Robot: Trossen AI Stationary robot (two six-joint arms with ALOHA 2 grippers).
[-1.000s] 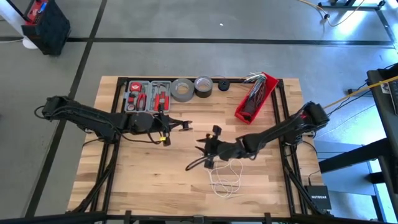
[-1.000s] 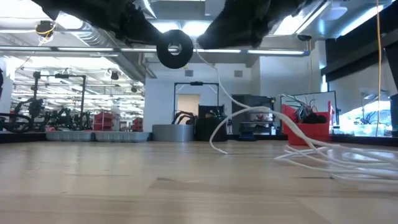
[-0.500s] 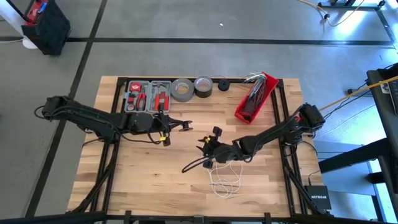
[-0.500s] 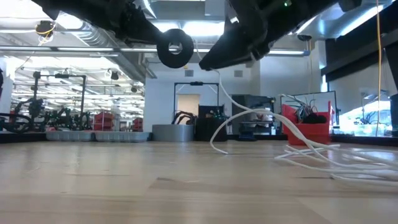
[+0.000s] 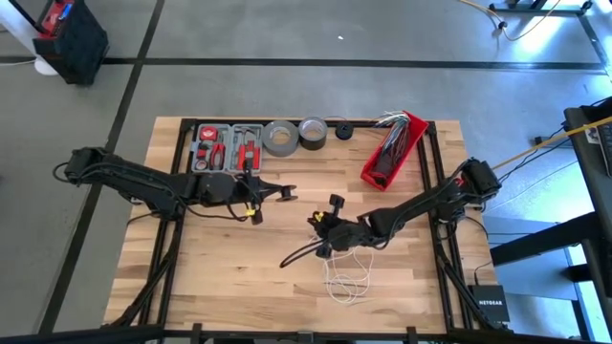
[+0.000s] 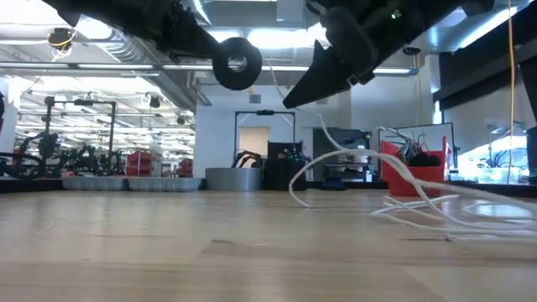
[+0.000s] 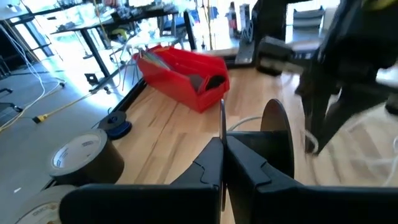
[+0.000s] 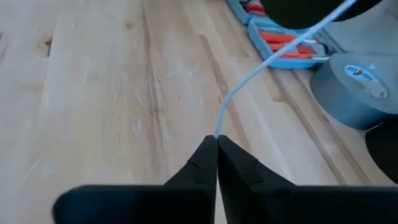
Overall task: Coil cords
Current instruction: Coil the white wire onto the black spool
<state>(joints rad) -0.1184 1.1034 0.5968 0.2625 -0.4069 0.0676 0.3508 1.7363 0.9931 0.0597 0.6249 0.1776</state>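
The white cord's loose loops [image 5: 346, 277] lie on the table near its front edge. Its round black puck [image 5: 286, 195] hangs in the air at the tip of my left gripper [image 5: 275, 194], which is shut. From the puck [image 6: 236, 65] the cord runs across to my right gripper [image 5: 318, 227], which is shut on it above the table's middle. It then drops in a curve [image 6: 295, 180] to the wood. A thin dark cord [image 5: 298, 254] loops out from the right gripper itself. My left gripper [image 7: 222, 146] pinches the puck's rim between its two fingertips. The fingers reach out nearly level from the table's left. The puck hangs clear of the table. My right gripper [image 8: 216, 142] pinches a single strand of the white cord [image 8: 218, 127] at its fingertips, partway along it. The fingers slant down from the table's right. The strand runs up and away toward the left gripper, clear of the wood.
Along the far edge stand a grey tool tray [image 5: 225, 148], a large grey tape roll [image 5: 280, 137], a second roll [image 5: 313, 131] and a small black one [image 5: 343, 131]. A red bin [image 5: 392, 148] with wires sits at the far right. Bare wood lies left of the white loops.
My right gripper has sunk a little, tipped further downward and shut on the white cord between the puck and the loops. The cord's hanging curve has shifted slightly with it. The puck has stayed where it was.
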